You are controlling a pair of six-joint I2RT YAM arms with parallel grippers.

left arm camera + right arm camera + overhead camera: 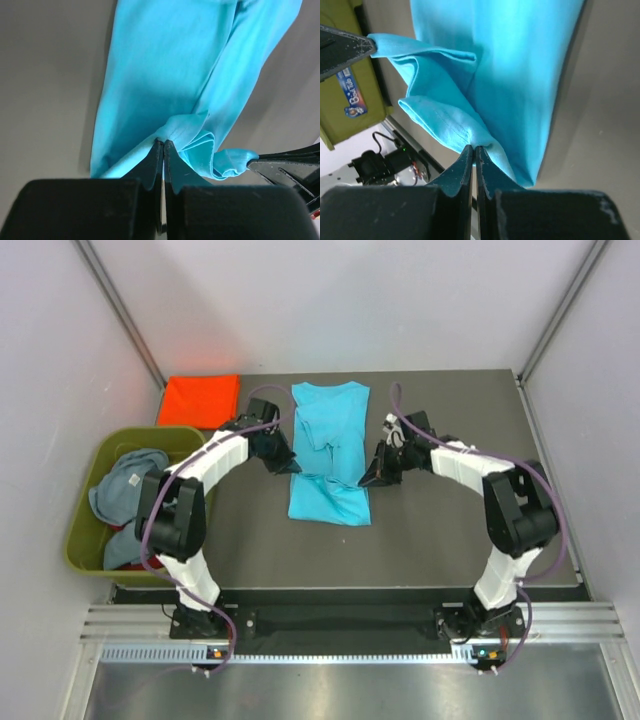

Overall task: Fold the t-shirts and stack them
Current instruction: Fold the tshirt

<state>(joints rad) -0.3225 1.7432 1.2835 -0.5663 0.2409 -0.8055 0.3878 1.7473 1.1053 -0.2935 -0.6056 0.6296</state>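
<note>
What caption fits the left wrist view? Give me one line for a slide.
Left gripper shut on a bunched fold of the turquoise t-shirt, grey table behind.

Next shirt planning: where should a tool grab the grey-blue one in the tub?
Pinch a bunched top fold of the grey-blue shirt, from straight above: it lies crumpled inside the olive-green tub, whose walls likely block a sideways approach.

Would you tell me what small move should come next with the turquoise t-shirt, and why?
Probably carry both grippers together, kept shut, and lay the fold flat. The left gripper and right gripper each pinch a bunched side edge of the turquoise t-shirt at mid-length, so the fold looks unfinished.
</note>
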